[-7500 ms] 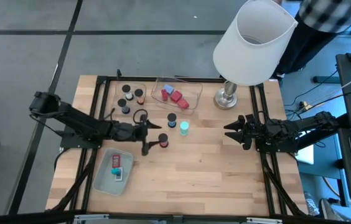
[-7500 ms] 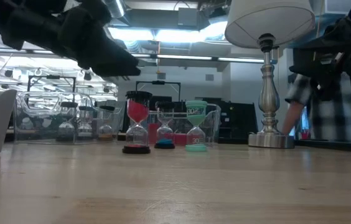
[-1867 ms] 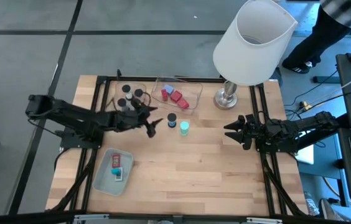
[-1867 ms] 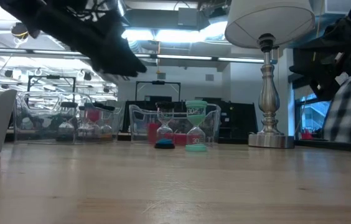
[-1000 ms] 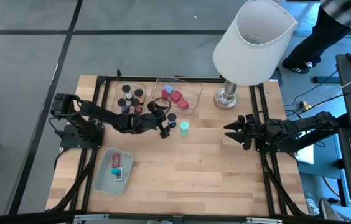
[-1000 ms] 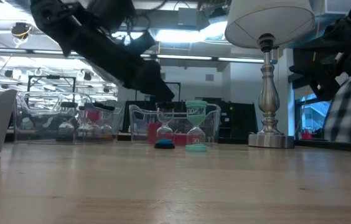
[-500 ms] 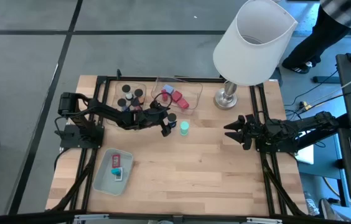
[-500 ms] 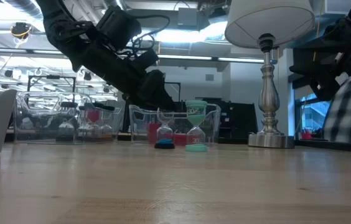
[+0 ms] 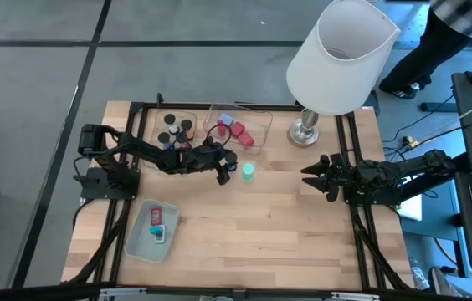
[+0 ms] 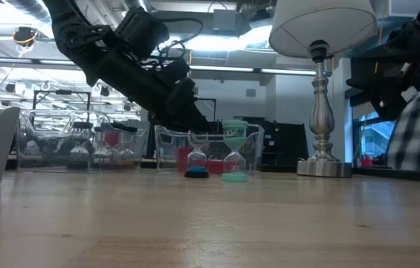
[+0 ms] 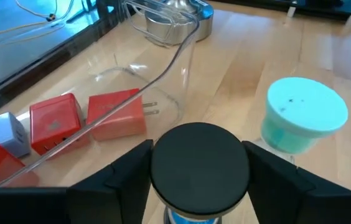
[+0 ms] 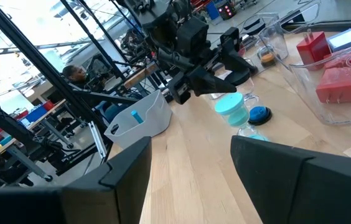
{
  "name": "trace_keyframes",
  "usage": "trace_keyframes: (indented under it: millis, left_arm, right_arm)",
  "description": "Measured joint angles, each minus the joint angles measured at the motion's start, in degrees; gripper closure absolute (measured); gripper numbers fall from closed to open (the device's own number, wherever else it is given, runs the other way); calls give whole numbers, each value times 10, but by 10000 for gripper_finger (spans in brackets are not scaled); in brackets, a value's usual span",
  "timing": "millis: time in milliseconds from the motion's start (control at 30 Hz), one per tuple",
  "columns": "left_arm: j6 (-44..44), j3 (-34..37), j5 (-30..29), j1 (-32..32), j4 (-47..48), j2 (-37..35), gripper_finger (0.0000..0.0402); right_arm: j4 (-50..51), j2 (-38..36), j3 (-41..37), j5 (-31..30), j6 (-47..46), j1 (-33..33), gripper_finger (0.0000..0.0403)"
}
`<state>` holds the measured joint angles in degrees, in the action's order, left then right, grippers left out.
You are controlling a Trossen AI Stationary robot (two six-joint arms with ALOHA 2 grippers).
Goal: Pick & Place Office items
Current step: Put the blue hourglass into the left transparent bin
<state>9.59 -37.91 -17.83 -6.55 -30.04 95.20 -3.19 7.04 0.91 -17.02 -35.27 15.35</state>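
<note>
Your left gripper (image 9: 227,165) hovers, fingers spread, straddling the black-capped sand timer (image 11: 199,163), which stands on the table with the teal timer (image 9: 247,172) at its 3 o'clock. Your right gripper (image 9: 309,177) waits at the table's 3 o'clock edge, fingers apart and empty.

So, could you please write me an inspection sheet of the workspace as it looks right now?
Surface: wooden table, black frame rails along its edges.
Job's things: black-capped sand timer and teal sand timer standing on the table; red blocks in a clear tray; more timers in another clear tray; small pieces in the pale green tray.
Clutter: big white lamp at the far edge.
Grippers: left claw open, its fingers either side of the black-capped timer; right claw open, waiting at the right edge.
Cables: loose cables off the table's right side.
Surroundings: a person beside the lamp.
</note>
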Motion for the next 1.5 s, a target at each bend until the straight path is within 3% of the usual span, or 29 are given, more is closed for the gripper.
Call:
trace_keyframes:
  millis: [400, 567, 700, 933, 1067, 1500]
  left_arm:
    - [15, 0, -13, 5, 1, -28, 186]
    - [-26, 0, -99, 32, 55, -118, 186]
    - [-22, 0, -201, 66, 156, -203, 186]
    - [100, 0, -370, 141, 369, -303, 186]
    - [196, 0, -437, 183, 482, -332, 186]
    - [493, 0, -508, 255, 743, -335, 185]
  right_arm:
    - [0, 0, 0, 0, 0, 0, 179]
    - [0, 0, 0, 0, 0, 0, 179]
    - [0, 0, 0, 0, 0, 0, 179]
    - [0, 0, 0, 0, 0, 0, 179]
    - [0, 0, 0, 0, 0, 0, 179]
    - [0, 0, 0, 0, 0, 0, 179]
